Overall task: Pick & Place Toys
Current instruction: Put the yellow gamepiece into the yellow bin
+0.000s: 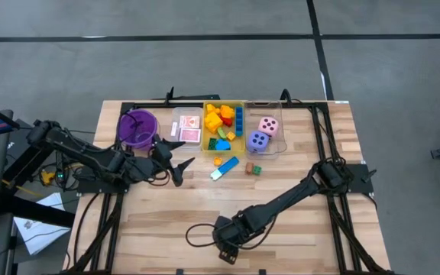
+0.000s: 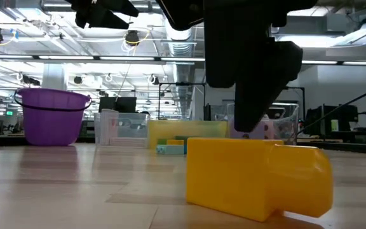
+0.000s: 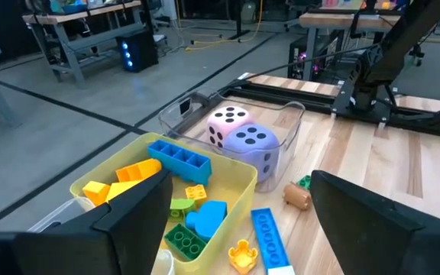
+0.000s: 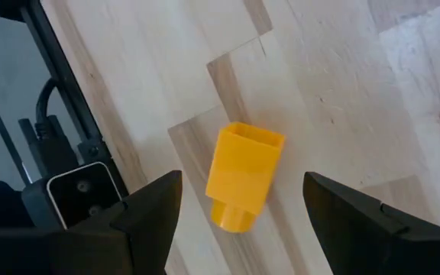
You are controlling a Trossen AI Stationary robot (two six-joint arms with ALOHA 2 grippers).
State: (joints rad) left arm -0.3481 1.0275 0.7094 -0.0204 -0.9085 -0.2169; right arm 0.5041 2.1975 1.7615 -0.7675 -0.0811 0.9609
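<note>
Yellow block (image 4: 244, 176): lying on bare wood at the table's near edge.
Right gripper (image 4: 239, 218): pointing down over it, fingers spread, not touching.
Left gripper (image 1: 180, 160): open, beside the yellow bin (image 1: 207, 131).

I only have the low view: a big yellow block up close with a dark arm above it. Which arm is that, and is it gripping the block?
Observer: It is the right arm. Its right gripper hangs open above the yellow block, which lies loose on the table between the fingers, not touched.
Operator: Where is the left arm?
Observer: The left gripper is open in front of the purple bowl, empty.
Operator: What is in the bins behind?
Observer: The yellow bin holds mixed blocks; the clear bin beside it holds the pink die and purple die.
</note>
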